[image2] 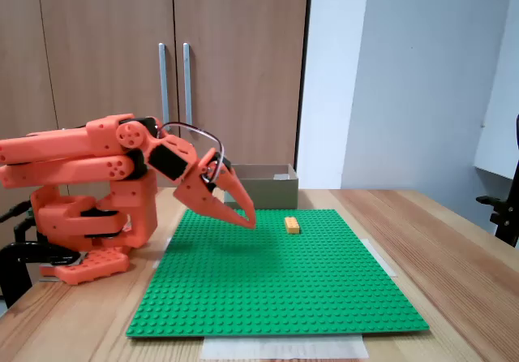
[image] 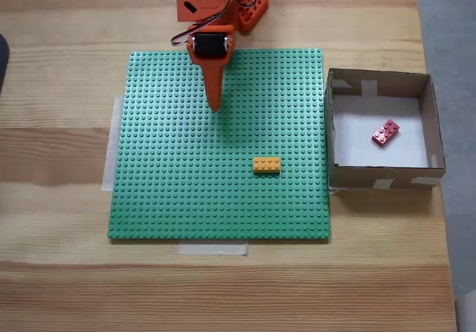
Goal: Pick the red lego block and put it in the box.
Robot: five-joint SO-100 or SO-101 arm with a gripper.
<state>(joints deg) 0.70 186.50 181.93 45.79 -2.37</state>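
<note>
The red lego block (image: 385,132) lies tilted on the white floor of the box (image: 379,176), right of the green baseplate (image: 171,190). In the side-on fixed view the box (image2: 268,188) stands behind the plate and its walls hide the block. My orange gripper (image: 216,106) hovers over the plate's upper middle, far left of the box. Its fingers are together at the tip, with nothing between them. From the side, the gripper (image2: 248,221) slopes down with its tip just above the studs.
An orange-yellow brick (image: 266,164) sits on the baseplate, right of and below my gripper; it is also visible from the side (image2: 292,225). The arm's base (image2: 89,224) stands at the plate's far edge. Bare wooden table surrounds the plate.
</note>
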